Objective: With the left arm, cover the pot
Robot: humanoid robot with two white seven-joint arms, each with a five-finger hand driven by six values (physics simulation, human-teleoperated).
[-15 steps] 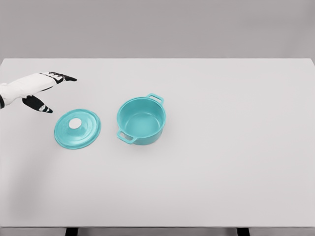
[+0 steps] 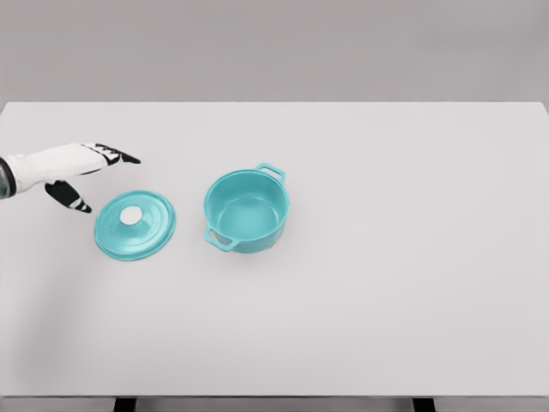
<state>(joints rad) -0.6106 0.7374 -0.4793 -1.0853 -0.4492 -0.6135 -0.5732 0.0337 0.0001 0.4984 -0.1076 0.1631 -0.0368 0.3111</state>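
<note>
A wide, flat, pale grey table (image 2: 386,300) fills the head view, its surface matte and smooth, its far edge meeting a plain grey wall. Left of the table's middle stands the pot (image 2: 246,210), a round teal vessel with a glossy enamel-like finish, straight low walls and two small loop handles, one pointing toward the far right and one toward the near left. It is upright and uncovered, and its smooth inner floor is in view.

Just to the pot's left, apart from it and not touching, lies the lid (image 2: 135,225), a shallow teal disc with a raised outer rim and a slightly domed centre. A small round white knob (image 2: 131,216) sits in the middle of it. The lid rests flat on the table, nearer the left edge than the pot is.

The left hand (image 2: 73,167) comes in from the left edge, above and behind the lid's far-left side. Its shell is white and hard-looking, with black segments at the finger joints and tips. The fingers (image 2: 116,155) reach out nearly straight toward the right, while the thumb (image 2: 73,198) hangs down toward the lid's rim; the hand is spread wide and holds nothing. It is close to the lid but not in contact with it
</note>
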